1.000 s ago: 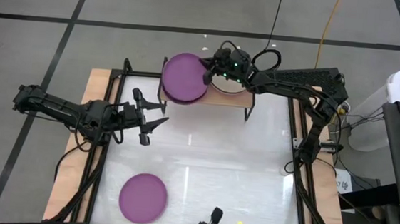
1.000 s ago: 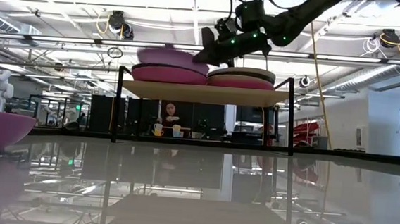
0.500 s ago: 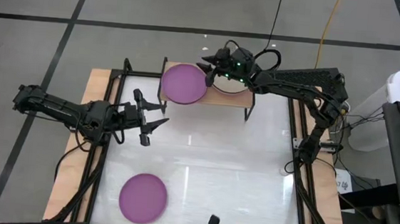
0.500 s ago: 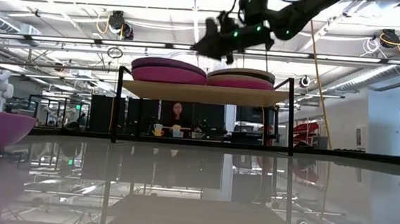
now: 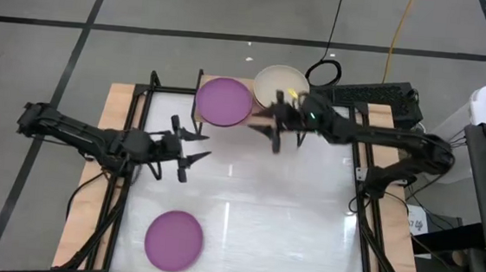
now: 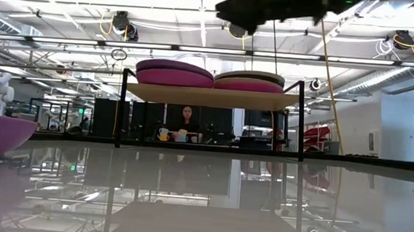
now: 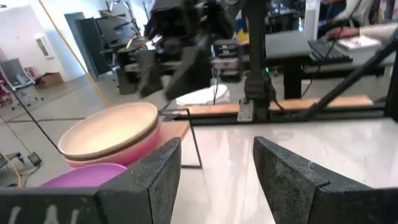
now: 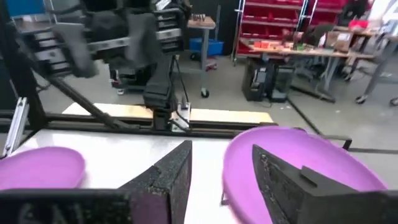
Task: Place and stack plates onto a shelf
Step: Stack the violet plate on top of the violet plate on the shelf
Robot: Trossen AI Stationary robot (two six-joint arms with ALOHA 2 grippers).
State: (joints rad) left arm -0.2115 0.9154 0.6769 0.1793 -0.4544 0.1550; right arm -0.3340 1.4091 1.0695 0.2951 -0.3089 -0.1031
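The shelf (image 6: 212, 96) stands at the table's far edge and carries two stacks. On its left, a purple plate (image 5: 224, 101) lies on a magenta one (image 6: 174, 78). On its right, a beige plate (image 5: 280, 87) lies on a pink one (image 6: 249, 84). Another purple plate (image 5: 174, 242) rests flat on the table near the front left. My right gripper (image 5: 271, 131) hangs open in the air just in front of the shelf, nothing between its fingers (image 8: 161, 180). My left gripper (image 5: 194, 148) hovers open left of the table's middle.
The white table top (image 5: 289, 209) is bare between the shelf and the near purple plate. The shelf's thin black legs (image 6: 122, 110) stand on the table's far part. Wooden side strips (image 5: 109, 125) and black frame rails edge the table. A person (image 6: 185, 118) sits in the room behind.
My right gripper has let go of the purple plate, which was tilted over the shelf's left stack and now lies flat on the magenta plate. The gripper then rose and drew back toward the table's near edge. My left gripper has shifted a little toward the right.
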